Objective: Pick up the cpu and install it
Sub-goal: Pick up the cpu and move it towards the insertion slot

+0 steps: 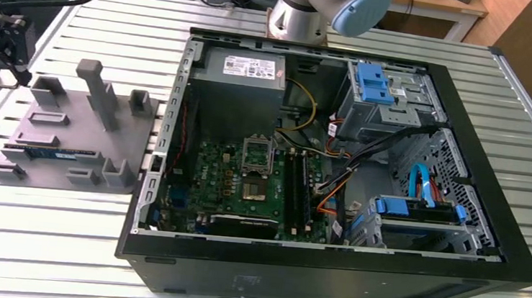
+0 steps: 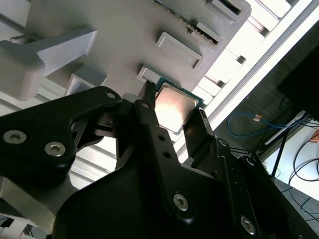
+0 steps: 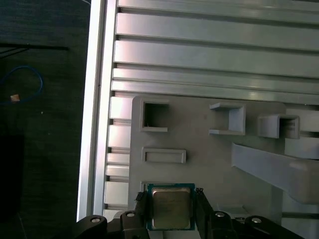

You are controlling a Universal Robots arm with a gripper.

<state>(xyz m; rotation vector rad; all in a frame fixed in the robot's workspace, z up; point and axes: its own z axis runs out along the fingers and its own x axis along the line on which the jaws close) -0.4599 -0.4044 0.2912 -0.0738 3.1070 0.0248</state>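
Your gripper [image 3: 171, 200] has its two fingers closed against opposite edges of the cpu [image 3: 171, 209], so in both wrist views the shiny square chip sits clamped between them. Just behind the chip is the grey tray [image 3: 209, 159] with its raised slots, and the chip is near the tray edge that runs along the rim of the slatted metal table [image 3: 199, 59]. Farther off, in the exterior view, the tray lies to the exterior view's left of the open computer case [image 1: 332, 274], well apart from the green motherboard [image 1: 243, 183] inside it.
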